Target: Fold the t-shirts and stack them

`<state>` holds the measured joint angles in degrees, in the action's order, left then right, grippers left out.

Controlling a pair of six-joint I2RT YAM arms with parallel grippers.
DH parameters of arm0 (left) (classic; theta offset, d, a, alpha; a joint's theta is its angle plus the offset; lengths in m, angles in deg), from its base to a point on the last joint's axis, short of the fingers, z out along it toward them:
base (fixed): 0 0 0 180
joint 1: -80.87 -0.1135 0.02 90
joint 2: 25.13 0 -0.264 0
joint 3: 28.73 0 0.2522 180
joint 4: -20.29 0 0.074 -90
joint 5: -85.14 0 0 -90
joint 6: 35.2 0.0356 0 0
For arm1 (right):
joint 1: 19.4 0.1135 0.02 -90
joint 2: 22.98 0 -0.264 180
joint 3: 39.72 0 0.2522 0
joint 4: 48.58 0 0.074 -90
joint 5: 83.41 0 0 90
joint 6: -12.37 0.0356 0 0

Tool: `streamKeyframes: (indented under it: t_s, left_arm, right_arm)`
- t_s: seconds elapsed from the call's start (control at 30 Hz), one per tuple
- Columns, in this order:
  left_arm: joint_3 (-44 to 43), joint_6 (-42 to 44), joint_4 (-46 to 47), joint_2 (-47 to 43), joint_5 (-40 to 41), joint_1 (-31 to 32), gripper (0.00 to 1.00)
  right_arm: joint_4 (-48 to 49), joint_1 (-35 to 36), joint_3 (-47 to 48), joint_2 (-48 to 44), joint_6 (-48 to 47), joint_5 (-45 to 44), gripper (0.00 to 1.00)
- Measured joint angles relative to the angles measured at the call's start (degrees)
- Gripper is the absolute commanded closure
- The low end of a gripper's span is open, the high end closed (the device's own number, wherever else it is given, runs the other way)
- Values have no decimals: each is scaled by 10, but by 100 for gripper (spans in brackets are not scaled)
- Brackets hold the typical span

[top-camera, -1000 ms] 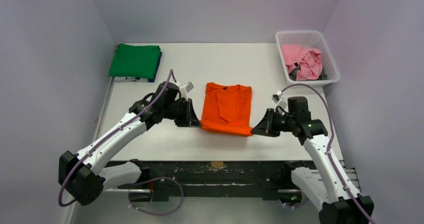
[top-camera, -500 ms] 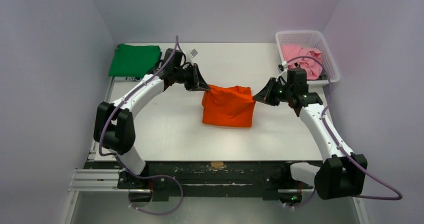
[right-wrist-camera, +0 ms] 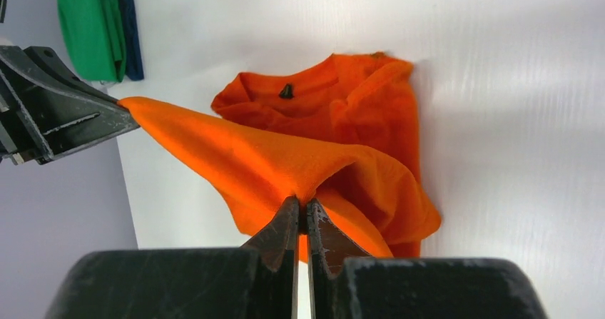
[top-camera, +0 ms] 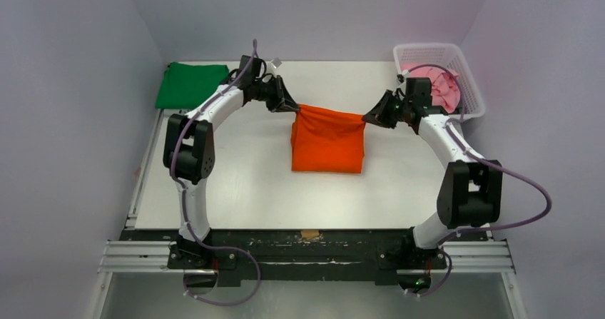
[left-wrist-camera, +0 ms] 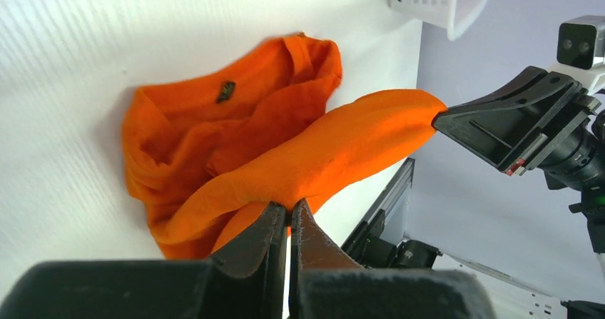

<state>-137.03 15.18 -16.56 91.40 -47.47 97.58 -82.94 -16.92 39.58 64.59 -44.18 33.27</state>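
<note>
The orange t-shirt [top-camera: 328, 139] is held up by its hem, stretched taut between both grippers above the table middle, its lower part hanging down to the table. My left gripper [top-camera: 294, 107] is shut on the hem's left corner [left-wrist-camera: 285, 190]. My right gripper [top-camera: 368, 116] is shut on the hem's right corner [right-wrist-camera: 303, 183]. The collar end lies on the table [right-wrist-camera: 314, 90]. A folded green t-shirt [top-camera: 191, 85] lies at the back left on a dark blue t-shirt [right-wrist-camera: 130, 26], which shows only as an edge. A pink t-shirt [top-camera: 435, 83] lies crumpled in the basket.
A white lattice basket [top-camera: 441, 53] stands at the back right corner, close behind my right arm. The white table [top-camera: 250, 183] ends at a black rail at the near edge. Walls close in on the left, back and right.
Both grippers have lifted the orange shirt's near hem and carried it toward the back of the table, over the collar end. Both arms are now stretched far out.
</note>
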Motion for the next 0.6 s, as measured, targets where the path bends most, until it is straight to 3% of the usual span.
streamKeyframes:
  t_s: [0.27,0.37,0.47,0.53,0.6]
  left_arm:
    - [-150,-2,-49,151,-1,-20,100]
    - [-215,-3,-63,208,0,-22,91]
    - [-270,-5,-77,256,5,-22,68]
    - [-289,-9,-87,275,16,-24,44]
    - [-291,-11,-98,279,26,-26,29]
  right_arm:
    - [45,-10,71,151,2,-1,100]
    - [57,-12,102,208,2,-6,88]
    - [68,-13,140,263,3,-17,58]
    - [70,-15,176,302,0,-20,43]
    - [66,-17,213,333,-7,-21,29]
